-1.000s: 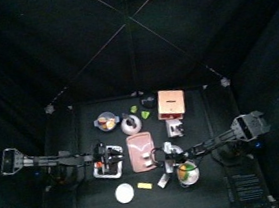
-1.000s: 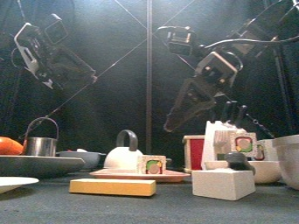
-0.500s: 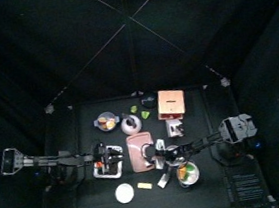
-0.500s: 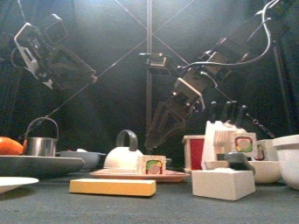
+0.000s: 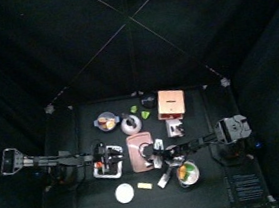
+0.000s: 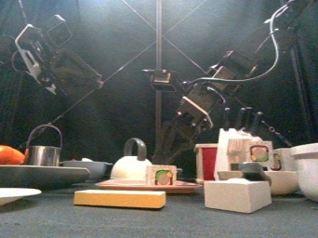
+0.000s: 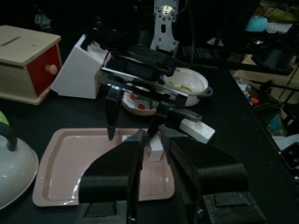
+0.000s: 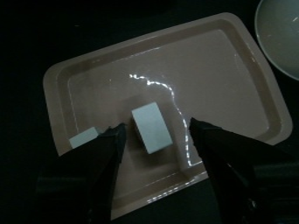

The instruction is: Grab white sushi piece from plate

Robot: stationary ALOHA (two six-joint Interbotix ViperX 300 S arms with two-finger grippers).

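**Right hand poised over the plate, jaws spread**

Right hand [image 8: 155,156] hangs directly above the plate [image 8: 239,105], released, its two jaws standing apart with the white sushi piece [image 8: 151,129] lying between them on the pink floor of the plate. Nothing is gripped yet. In the left wrist view the same hand [image 7: 138,131] comes down over the plate [image 7: 82,171], and the white sushi piece [image 7: 153,147] shows just beneath it. The left hand [image 7: 149,184] is held high, off to the left of the plate, its jaws apart and empty.

What could go wrong, as I judge it: the piece lies at a slant to the line between the jaws, so a closing squeeze may catch it on a corner and spin or skid it across the glossy plate instead of seating it. A second small piece [image 8: 83,137], pale grey-green, lies close to one jaw; a descent slightly off line could nudge it, or close on it instead. Pressing too deep would set the jaw tips against the plate and might shift it on the surface [image 5: 97,190].

By count: one plate, one white sushi piece, one other small piece on that plate, two hands. A white kettle [image 8: 281,31] sits just beyond the plate's corner.
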